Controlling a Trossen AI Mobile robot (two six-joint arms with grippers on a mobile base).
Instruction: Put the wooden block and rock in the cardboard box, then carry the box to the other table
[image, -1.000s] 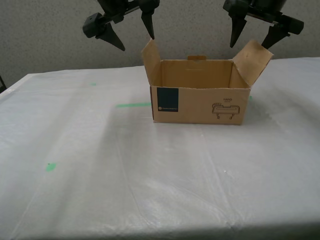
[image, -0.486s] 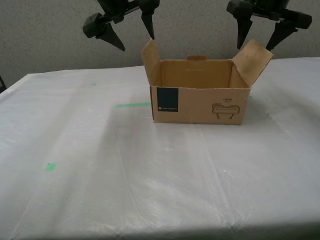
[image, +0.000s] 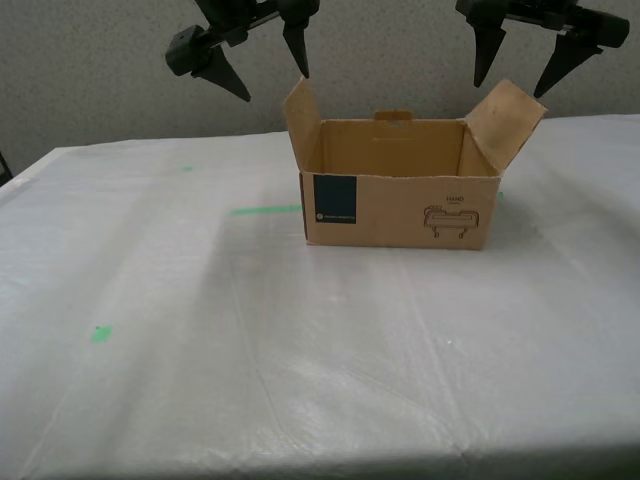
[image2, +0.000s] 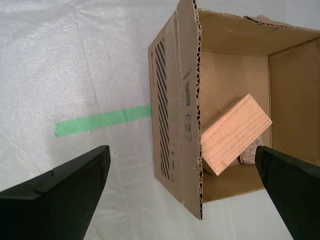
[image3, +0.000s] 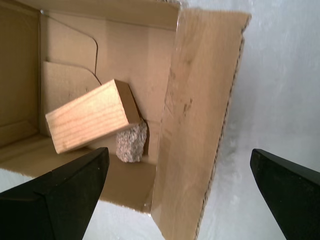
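Note:
The cardboard box (image: 400, 210) stands open on the other table (image: 300, 350), the wrinkled greyish-white one. Inside it the wooden block (image2: 235, 132) leans tilted over the rock (image2: 250, 155); both also show in the first wrist view, block (image3: 87, 122) and rock (image3: 131, 142). My second gripper (image: 272, 85) hangs open above the upright flap (image2: 177, 115) at the exterior view's left. My first gripper (image: 510, 88) is open above the outward-leaning flap (image3: 200, 110) at the exterior view's right. Neither gripper (image2: 182, 150) (image3: 178, 151) holds anything.
A green tape strip (image: 265, 210) lies on the sheet beside the box at the exterior view's left, and a small green mark (image: 100, 333) sits nearer the front. A grey wall (image: 100, 60) runs behind the table.
My first gripper has risen a little and drifted toward the exterior view's right, off the flap. The box and my second gripper have not moved.

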